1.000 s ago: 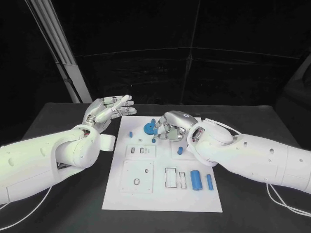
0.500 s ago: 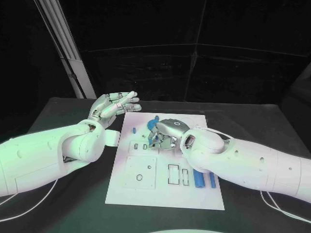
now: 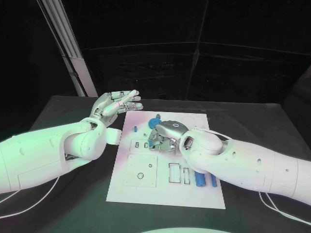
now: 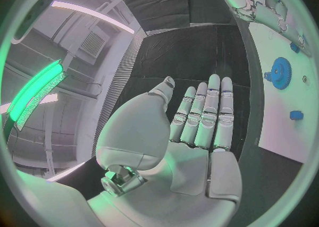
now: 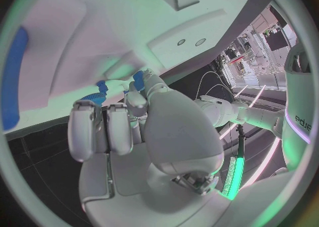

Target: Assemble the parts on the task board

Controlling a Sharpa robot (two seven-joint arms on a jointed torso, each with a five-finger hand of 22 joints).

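Observation:
The white task board (image 3: pixel 138 191) lies in the middle of the table. A blue gear (image 3: pixel 155 121) (image 4: pixel 279 73) stands near the board's far edge, and a small blue peg (image 3: pixel 136 129) sits to its left. My right hand (image 3: pixel 166 137) (image 5: pixel 126 131) hovers low over the board just on the near side of the gear, fingers curled down. Blue pieces (image 5: pixel 100 87) show at its fingertips, but a grip cannot be made out. My left hand (image 3: pixel 117 105) (image 4: pixel 199 115) is raised off the board's far left corner, palm flat, fingers straight, holding nothing.
Two blue cylinders (image 3: pixel 201 179) lie side by side at the board's near right, next to rectangular slots (image 3: pixel 174 172). A square plate with a round hole (image 3: pixel 139 171) takes up the near left. Black table (image 3: pixel 64 204) surrounds the board.
The camera has shifted. My right hand has drawn back a little from the blue gear toward the near side; the gear stays in place. My left hand stays raised and flat.

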